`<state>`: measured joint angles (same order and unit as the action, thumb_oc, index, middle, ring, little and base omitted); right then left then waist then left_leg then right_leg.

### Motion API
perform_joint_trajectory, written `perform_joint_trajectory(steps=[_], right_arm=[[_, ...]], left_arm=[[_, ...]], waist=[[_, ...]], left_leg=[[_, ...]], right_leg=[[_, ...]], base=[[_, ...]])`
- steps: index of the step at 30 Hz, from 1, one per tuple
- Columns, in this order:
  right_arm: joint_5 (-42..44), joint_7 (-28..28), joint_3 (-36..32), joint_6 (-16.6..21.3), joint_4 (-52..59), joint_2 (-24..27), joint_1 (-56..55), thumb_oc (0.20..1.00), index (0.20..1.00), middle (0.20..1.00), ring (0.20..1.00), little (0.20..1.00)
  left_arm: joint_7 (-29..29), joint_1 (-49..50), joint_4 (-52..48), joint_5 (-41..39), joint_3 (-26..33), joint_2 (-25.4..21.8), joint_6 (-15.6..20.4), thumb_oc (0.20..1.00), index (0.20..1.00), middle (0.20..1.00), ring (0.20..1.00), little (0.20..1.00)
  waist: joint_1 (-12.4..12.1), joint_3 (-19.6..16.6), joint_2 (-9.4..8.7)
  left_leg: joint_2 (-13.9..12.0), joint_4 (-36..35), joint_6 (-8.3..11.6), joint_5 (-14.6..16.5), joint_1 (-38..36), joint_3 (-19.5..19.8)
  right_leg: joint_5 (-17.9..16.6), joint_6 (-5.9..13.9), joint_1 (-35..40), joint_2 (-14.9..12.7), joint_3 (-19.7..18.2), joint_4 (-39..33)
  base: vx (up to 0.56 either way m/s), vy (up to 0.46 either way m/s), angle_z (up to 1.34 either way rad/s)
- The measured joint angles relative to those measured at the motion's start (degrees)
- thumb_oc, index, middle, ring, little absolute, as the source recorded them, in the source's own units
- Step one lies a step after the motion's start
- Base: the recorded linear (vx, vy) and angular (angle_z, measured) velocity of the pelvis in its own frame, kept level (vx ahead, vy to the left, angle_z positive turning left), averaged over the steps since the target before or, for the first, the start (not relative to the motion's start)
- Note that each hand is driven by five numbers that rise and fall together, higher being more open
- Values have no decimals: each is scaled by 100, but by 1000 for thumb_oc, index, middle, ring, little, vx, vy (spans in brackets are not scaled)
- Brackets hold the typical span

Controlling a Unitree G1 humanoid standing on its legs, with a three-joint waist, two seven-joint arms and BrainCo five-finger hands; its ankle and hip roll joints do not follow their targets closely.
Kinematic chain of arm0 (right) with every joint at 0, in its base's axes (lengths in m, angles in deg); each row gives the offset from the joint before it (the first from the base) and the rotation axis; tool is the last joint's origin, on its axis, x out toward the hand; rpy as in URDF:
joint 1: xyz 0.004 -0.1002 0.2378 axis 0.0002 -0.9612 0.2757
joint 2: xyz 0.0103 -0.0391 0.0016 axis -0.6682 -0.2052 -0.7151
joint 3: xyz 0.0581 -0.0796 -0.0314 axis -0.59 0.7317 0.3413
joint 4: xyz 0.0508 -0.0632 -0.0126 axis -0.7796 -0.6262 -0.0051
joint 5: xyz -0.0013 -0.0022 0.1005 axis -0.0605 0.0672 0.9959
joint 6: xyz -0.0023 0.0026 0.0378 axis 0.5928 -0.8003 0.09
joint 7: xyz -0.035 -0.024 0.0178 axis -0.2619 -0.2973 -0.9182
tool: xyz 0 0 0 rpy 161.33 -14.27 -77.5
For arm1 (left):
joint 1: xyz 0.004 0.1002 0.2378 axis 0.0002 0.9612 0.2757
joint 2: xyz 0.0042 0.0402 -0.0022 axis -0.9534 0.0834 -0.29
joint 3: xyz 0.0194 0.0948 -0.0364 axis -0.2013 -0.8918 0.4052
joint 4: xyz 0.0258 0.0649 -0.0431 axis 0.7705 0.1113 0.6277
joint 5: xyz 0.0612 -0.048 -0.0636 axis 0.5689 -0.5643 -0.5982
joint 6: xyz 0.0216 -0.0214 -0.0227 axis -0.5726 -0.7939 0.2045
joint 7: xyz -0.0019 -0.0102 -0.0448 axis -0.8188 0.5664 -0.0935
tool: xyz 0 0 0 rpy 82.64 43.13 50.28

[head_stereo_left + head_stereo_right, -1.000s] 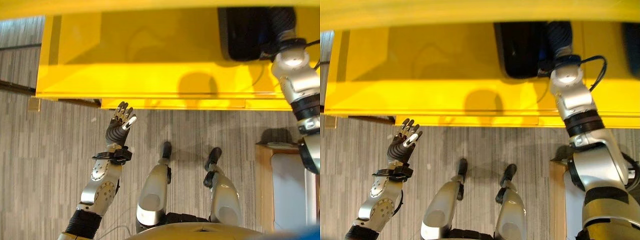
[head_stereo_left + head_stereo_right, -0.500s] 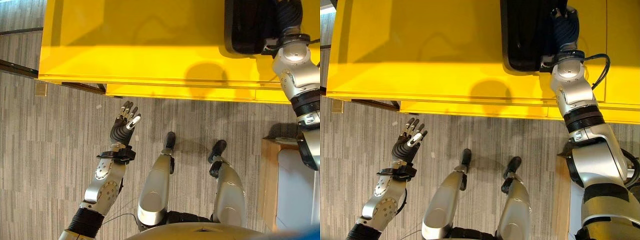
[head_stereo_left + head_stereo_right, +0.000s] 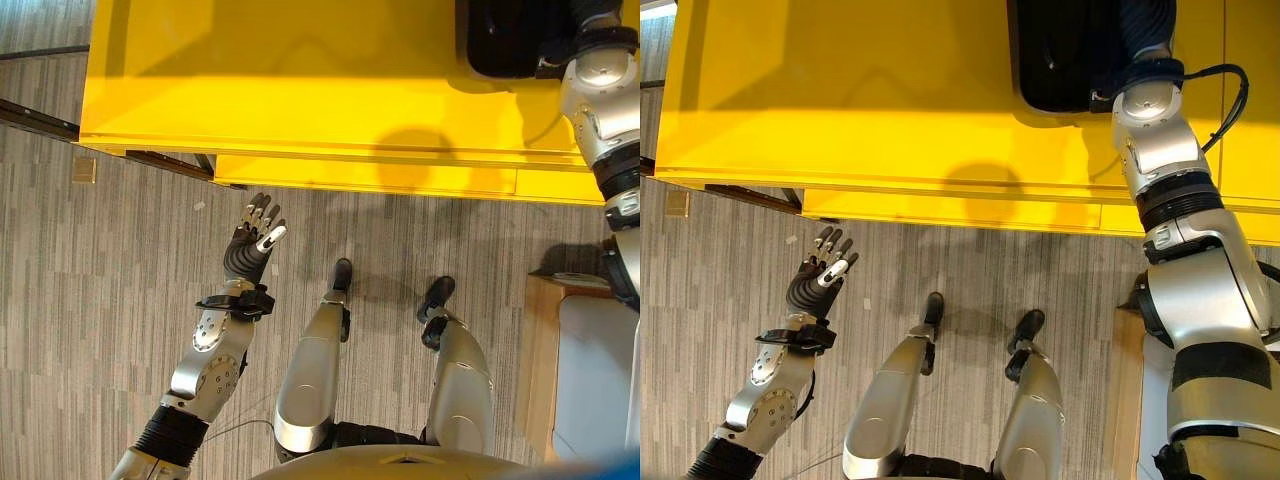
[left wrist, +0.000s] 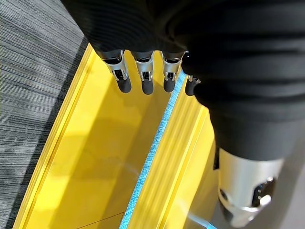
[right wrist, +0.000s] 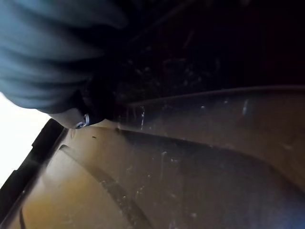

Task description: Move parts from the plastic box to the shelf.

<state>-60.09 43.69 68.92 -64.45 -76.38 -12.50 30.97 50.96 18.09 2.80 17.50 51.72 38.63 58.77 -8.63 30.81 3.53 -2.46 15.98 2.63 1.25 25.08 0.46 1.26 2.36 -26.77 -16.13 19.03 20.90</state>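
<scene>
Two hands apart: one free over the floor, one buried in the black box

One hand, the left hand, sits left of centre in the left eye view, raised over the grey striped floor just below the front edge of the yellow counter. Its fingers are straight and spread, holding nothing; the left wrist view shows their dark tips in a row above the yellow surface. A small light scrap lies on the floor close to that hand, and a small tan square lies at the far left under the counter's edge.

Across the upper part of the frame the counter runs from left to right. At the upper right the black plastic box rests on it. The right arm reaches up along the right side and its right hand goes into the box; whether those fingers are open or closed cannot be told. The right wrist view shows part of the hand against the box's dark scuffed inner wall.

At the lower right stands a pale wooden-edged stand.
</scene>
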Motion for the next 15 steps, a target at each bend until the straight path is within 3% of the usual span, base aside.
perform_joint_trajectory(steps=[15], right_arm=[[144, -21, -41, 66, -238, 27, 155, 200, 200, 200, 200, 200]], left_arm=[[-8, -136, -165, -6, -59, -48, 84, 1000, 1000, 1000, 1000, 1000]], waist=[[125, 1, 5]], left_leg=[[31, -56, 6, -35, 49, 9]], right_leg=[[57, -5, -119, -45, -12, 99]], base=[[0, 3, 0]])
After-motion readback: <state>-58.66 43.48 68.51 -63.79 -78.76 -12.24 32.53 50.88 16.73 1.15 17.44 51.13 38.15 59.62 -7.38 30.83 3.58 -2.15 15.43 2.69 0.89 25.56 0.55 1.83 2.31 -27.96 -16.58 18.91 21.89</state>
